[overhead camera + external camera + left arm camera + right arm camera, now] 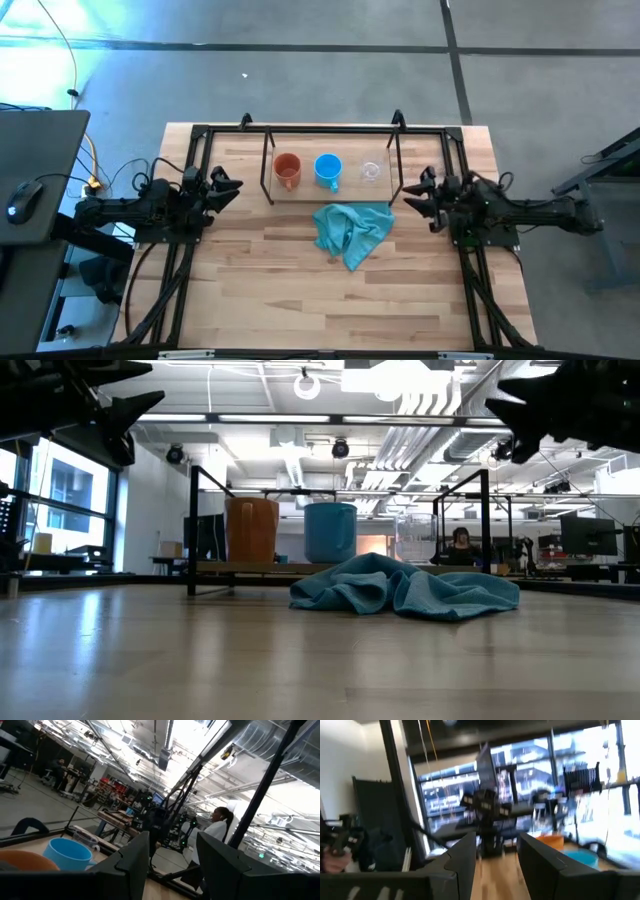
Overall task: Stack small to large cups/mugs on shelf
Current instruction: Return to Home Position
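Observation:
Three vessels stand upright in a row on the shelf's wood surface [306, 190]: the orange-brown mug [287, 170], the blue mug [328, 170] and the clear glass cup [371, 171]. The low view shows them as the orange-brown mug [252, 530], the blue mug [330, 532] and the glass cup [415, 538]. My left gripper [235, 187] hovers open to the shelf's left, raised above the table; its wrist view shows the blue mug [67, 852]. My right gripper [408, 196] hovers open to the shelf's right, and its wrist view shows the orange-brown mug [552, 841].
A crumpled teal cloth [352, 232] lies on the table just in front of the shelf, between the grippers. The shelf's thin black posts [192, 530] rise at its corners. Bare tabletop [330, 310] spreads toward the near edge. A person [462, 542] sits in the room behind.

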Action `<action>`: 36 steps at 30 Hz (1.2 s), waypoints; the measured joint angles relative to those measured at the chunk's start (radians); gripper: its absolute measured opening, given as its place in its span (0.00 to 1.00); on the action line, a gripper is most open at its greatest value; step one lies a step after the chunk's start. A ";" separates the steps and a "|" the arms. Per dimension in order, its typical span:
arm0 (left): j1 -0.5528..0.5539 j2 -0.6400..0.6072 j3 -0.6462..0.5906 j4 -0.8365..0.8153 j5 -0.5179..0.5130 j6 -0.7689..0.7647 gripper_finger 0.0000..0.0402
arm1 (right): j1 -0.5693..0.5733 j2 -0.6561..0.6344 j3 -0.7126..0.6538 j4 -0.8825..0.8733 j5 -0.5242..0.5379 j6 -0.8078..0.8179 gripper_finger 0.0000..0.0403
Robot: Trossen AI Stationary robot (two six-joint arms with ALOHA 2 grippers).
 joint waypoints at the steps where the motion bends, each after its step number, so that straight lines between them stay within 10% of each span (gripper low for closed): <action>1: 0.000 0.000 0.000 -0.001 0.005 0.000 0.38 | 0.001 0.000 0.000 -0.022 -0.003 0.012 0.33; 16: 0.000 0.000 0.000 -0.031 0.014 -0.001 0.38 | 0.017 0.000 0.000 -0.301 -0.014 0.095 0.33; 36: 0.000 0.000 0.000 -0.055 0.015 -0.051 0.38 | 0.013 -0.122 -0.001 -0.198 -0.052 -0.153 0.33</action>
